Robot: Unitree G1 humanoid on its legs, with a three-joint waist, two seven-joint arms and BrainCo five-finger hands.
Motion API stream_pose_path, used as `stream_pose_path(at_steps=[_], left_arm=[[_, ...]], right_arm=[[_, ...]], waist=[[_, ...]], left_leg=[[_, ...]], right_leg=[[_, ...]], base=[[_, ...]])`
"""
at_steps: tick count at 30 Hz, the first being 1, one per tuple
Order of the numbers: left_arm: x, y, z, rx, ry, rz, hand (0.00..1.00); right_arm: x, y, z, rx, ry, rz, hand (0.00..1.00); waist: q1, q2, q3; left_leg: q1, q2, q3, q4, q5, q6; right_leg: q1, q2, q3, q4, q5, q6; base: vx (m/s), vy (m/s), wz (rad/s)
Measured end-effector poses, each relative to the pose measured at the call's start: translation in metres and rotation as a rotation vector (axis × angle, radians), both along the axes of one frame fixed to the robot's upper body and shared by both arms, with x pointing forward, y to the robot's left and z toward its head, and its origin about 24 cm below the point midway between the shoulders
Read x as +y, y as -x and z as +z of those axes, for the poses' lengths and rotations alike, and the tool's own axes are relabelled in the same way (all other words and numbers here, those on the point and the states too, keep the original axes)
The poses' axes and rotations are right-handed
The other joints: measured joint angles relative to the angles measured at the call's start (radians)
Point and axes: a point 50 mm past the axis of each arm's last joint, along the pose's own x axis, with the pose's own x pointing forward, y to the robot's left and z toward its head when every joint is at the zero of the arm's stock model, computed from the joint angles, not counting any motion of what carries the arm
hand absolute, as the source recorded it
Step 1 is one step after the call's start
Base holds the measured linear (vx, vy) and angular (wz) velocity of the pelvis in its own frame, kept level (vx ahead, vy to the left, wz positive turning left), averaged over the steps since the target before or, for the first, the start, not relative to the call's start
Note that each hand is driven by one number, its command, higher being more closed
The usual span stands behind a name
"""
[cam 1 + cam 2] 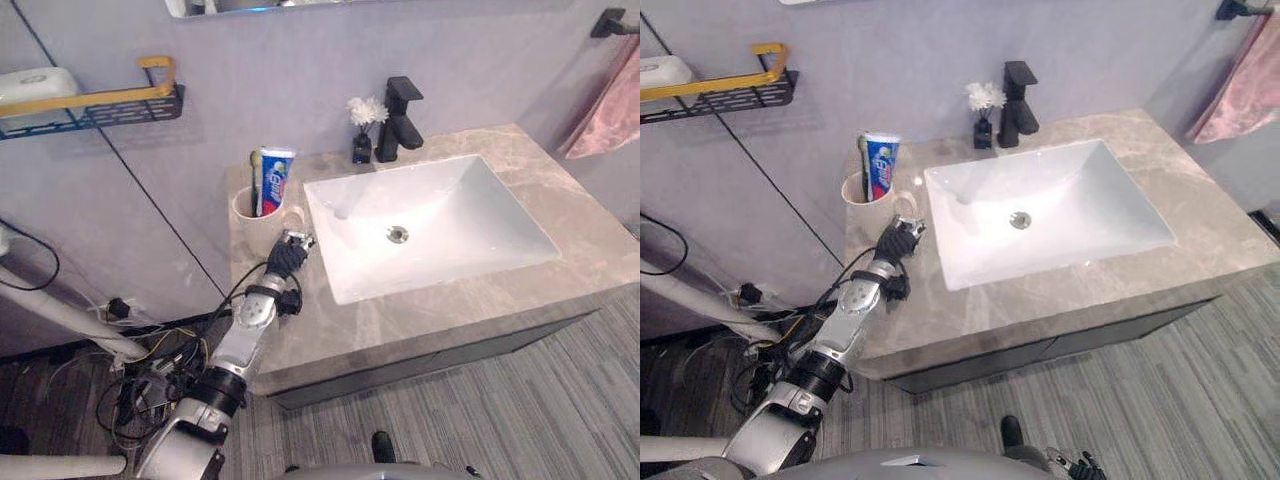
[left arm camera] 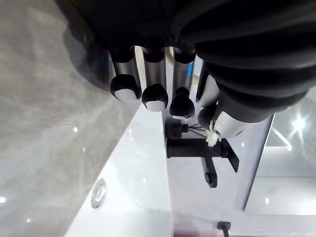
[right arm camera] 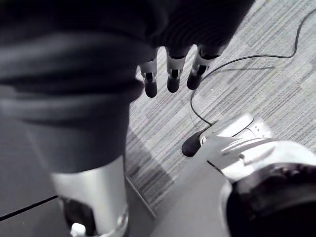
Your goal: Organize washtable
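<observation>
The robot's left hand point(image 1: 286, 256) is hovering at the counter's point(image 1: 400, 318) left end, just beside the handle of a cream cup point(image 1: 254, 222) that is holding an upright toothpaste tube point(image 1: 273, 180). Its fingers point(image 2: 154, 84) are hanging relaxed and loosely spread, gripping nothing. The white sink point(image 1: 455, 215) is lying to its right, with a black faucet point(image 1: 401, 120) and a small flower vase point(image 1: 364, 130) standing behind. The right hand point(image 3: 174, 69) is dangling over the floor point(image 3: 247, 89), fingers straight and holding nothing.
</observation>
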Motion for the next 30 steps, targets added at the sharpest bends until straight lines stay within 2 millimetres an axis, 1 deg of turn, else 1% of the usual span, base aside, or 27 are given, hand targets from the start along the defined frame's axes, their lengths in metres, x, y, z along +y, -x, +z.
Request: stream_pose_path(at_steps=[3,6,8,12,15,18,27,29,30], left_arm=[[0.003,-0.01,0.013,-0.04,-0.024,0.009,1.0],[0.006,-0.015,0.021,-0.062,-0.031,0.024,1.0],[0.009,-0.021,0.028,-0.079,-0.047,0.029,1.0],[0.017,-0.026,0.037,-0.106,-0.068,0.049,1.0],[0.023,-0.027,0.04,-0.12,-0.086,0.076,1.0],[0.024,-0.031,0.046,-0.141,-0.105,0.082,1.0],[0.025,-0.031,0.041,-0.12,-0.114,0.082,1.0],[0.021,-0.027,0.038,-0.116,-0.117,0.066,1.0],[0.018,-0.021,0.035,-0.116,-0.114,0.043,1.0]], right_arm=[[-0.001,0.001,0.0,0.002,0.0,-0.011,0.0],[-0.002,0.002,0.0,0.0,0.0,-0.025,0.0],[-0.002,0.002,0.0,-0.005,-0.005,-0.03,0.0],[-0.002,0.001,0.0,-0.009,-0.01,-0.029,0.0],[-0.002,0.001,0.0,-0.011,-0.009,-0.029,0.0],[-0.002,0.001,0.0,-0.012,-0.008,-0.029,0.0],[-0.002,0.001,0.0,-0.013,-0.009,-0.029,0.0],[-0.001,0.001,0.0,-0.012,-0.01,-0.028,0.0],[-0.001,0.001,0.0,-0.012,-0.01,-0.027,0.0]], waist=[[-0.004,0.001,0.014],[-0.017,0.01,0.029],[-0.018,0.01,0.041],[-0.021,0.008,0.062],[-0.023,0.006,0.072],[-0.022,0.005,0.073],[-0.022,0.005,0.073],[-0.022,0.005,0.073],[-0.022,0.005,0.073]], left_leg=[[-0.013,0.0,0.021,0.001,-0.001,0.0],[-0.015,0.001,0.026,0.001,-0.003,0.0],[-0.016,0.002,0.035,0.001,-0.003,0.0],[-0.019,0.001,0.056,0.008,-0.008,0.002],[-0.026,0.001,0.069,0.024,-0.017,0.002],[-0.049,0.001,0.069,0.031,-0.016,0.002],[-0.031,0.0,0.058,0.033,-0.015,0.002],[-0.027,0.0,0.049,0.034,-0.015,0.002],[-0.024,0.0,0.043,0.034,-0.015,0.002]], right_leg=[[-0.019,0.004,0.02,0.0,0.007,0.001],[-0.023,0.006,0.022,0.005,0.011,0.002],[-0.029,0.007,0.025,0.006,0.015,0.002],[-0.04,0.009,0.041,0.006,0.027,0.002],[-0.047,0.008,0.052,0.004,0.029,0.002],[-0.067,0.008,0.052,0.006,0.035,0.001],[-0.043,0.004,0.041,0.007,0.036,0.0],[-0.034,0.0,0.029,0.007,0.036,-0.001],[-0.027,-0.002,0.018,0.007,0.036,-0.001]], base=[[0.02,0.001,-0.18],[0.02,-0.002,-0.09],[0.0,0.005,-0.11],[-0.02,0.007,-0.17],[-0.04,0.004,-0.13],[-0.02,-0.004,0.0],[0.0,0.005,0.02],[-0.01,0.015,0.13],[-0.01,0.011,0.11]])
